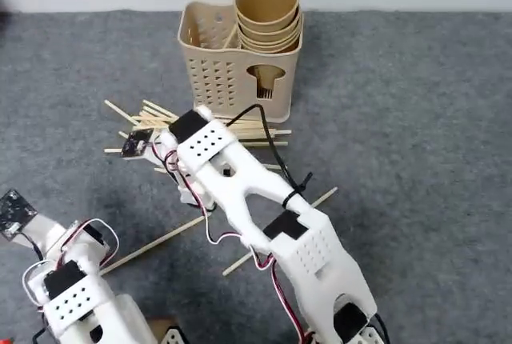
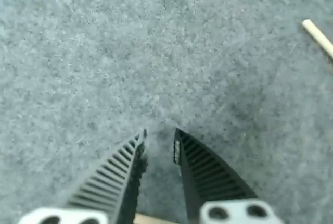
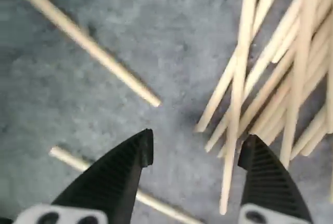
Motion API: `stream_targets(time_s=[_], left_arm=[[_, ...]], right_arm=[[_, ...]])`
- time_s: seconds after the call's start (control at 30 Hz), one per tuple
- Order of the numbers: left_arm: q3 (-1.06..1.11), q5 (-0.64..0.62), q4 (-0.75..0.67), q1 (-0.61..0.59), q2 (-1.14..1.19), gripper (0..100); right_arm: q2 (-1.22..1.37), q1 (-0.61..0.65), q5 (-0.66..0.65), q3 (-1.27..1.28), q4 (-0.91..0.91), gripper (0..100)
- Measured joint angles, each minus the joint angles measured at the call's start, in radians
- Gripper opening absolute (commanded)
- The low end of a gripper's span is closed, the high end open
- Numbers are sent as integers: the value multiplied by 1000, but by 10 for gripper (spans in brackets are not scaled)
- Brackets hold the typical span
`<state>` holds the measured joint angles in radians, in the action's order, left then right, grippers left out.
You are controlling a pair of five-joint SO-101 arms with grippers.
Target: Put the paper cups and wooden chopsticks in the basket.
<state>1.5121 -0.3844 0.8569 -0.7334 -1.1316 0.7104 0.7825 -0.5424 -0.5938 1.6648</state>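
Paper cups [image 1: 268,12] already stacked inside the basket [image 1: 210,80], wooden chopsticks [image 3: 304,36] piled right in front of it, my right pincer [image 3: 199,146] wide open and empty over that pile's edge, my left pincer [image 2: 160,133] open only a crack, nothing in it, well away from the basket
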Motion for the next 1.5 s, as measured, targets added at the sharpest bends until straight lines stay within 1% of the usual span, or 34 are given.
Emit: stream_targets(time_s=[0.13,0.27,0.53,0.77,0.83,0.97,1.03,1.27,1.5], left_arm=[[0,0,0,0,0,90],[0,0,0,0,0,90],[0,0,0,0,0,90],[0,0,0,0,0,90],[0,0,0,0,0,90],[0,0,0,0,0,89],[0,0,0,0,0,89],[0,0,0,0,0,89],[28,0,0,2,0,89]], right_arm=[[25,-15,0,0,-29,184],[35,-23,2,0,-64,199],[74,-63,2,0,-101,197],[104,-87,2,0,-106,195],[104,-87,2,0,-106,155],[104,-94,2,0,-112,2],[104,-95,3,0,-112,19],[103,-95,3,-2,-92,8],[63,-86,3,-2,12,8]])
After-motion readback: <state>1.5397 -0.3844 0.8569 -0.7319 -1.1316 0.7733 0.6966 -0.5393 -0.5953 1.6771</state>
